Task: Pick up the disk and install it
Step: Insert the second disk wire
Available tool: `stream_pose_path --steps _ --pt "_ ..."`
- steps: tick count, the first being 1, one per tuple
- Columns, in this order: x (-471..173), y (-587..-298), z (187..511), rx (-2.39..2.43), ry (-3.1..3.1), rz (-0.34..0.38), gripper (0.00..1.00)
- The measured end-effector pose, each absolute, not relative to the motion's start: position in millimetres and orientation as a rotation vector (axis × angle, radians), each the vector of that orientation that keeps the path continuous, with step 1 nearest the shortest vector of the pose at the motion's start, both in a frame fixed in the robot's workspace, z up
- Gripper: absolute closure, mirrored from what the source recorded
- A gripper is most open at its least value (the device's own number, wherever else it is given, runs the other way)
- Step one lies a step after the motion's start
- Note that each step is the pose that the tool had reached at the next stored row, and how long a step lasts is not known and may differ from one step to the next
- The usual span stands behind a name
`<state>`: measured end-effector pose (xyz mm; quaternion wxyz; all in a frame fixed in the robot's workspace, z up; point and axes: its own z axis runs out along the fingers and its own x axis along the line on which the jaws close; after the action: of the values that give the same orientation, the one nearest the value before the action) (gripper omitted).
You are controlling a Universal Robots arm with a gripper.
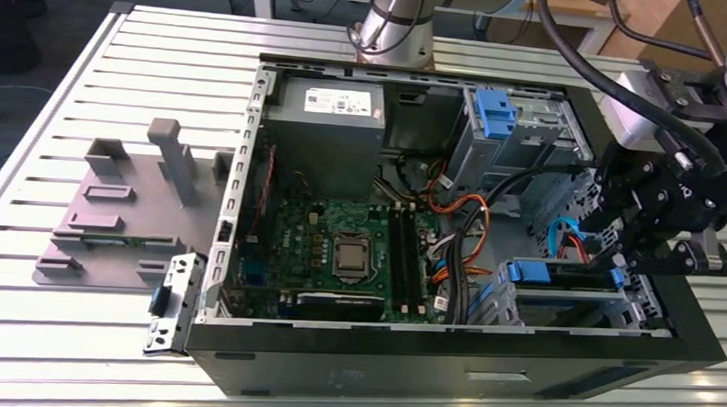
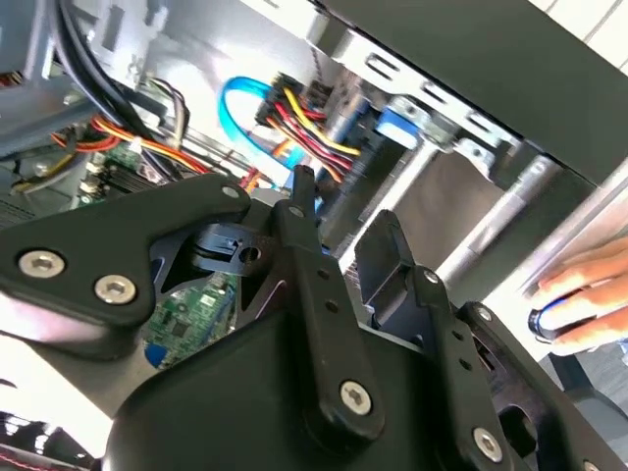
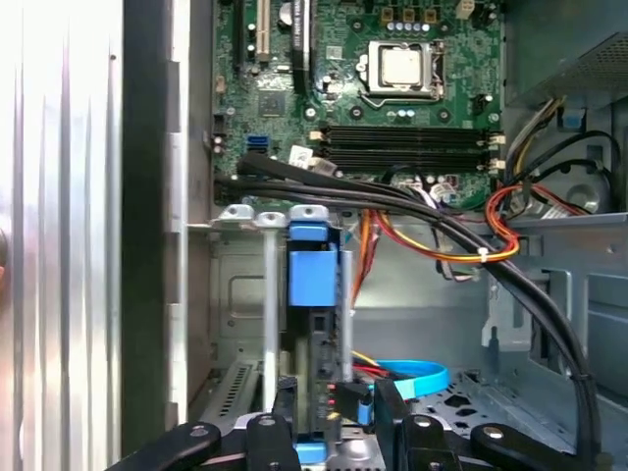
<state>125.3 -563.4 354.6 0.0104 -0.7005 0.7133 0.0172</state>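
I have the gripper down inside the open case, at about 4 o'clock from the case's middle in the exterior view, close to the black side wall. The disk sits there in the drive cage, its blue rail end facing the motherboard. In the first wrist view the disk runs straight ahead of the gripper, between the cage's thin metal uprights. Whether the tool is clamped on it or loose, I cannot tell. Room is tight here: a black cable bundle crosses just beyond the rail, and a blue ribbon cable lies close beside the gripper. From the cage, the space over the motherboard at 9 o'clock is open. In the second wrist view a person's hand rests just outside the case's edge. On the slatted table, a grey fixture stands at 9 o'clock, just beside the case wall.
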Motion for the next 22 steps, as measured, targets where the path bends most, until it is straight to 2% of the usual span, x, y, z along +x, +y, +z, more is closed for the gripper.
stream_pose_path --steps 16,17,18,19,20,21,22 --pt "125.2 -559.6 352.6 -2.189 2.239 0.036 0.56" --pt "125.2 -559.6 352.6 -2.189 2.239 0.036 0.57" --pt "125.2 -559.6 352.6 -2.189 2.239 0.036 0.64" --pt "125.2 -559.6 352.6 -2.189 2.239 0.036 0.64" --pt "125.2 -559.6 352.6 -2.189 2.239 0.036 0.69" --pt "125.2 -559.6 352.6 -2.189 2.239 0.036 0.69" --pt "125.1 -559.6 352.5 -2.189 2.239 0.036 0.75"
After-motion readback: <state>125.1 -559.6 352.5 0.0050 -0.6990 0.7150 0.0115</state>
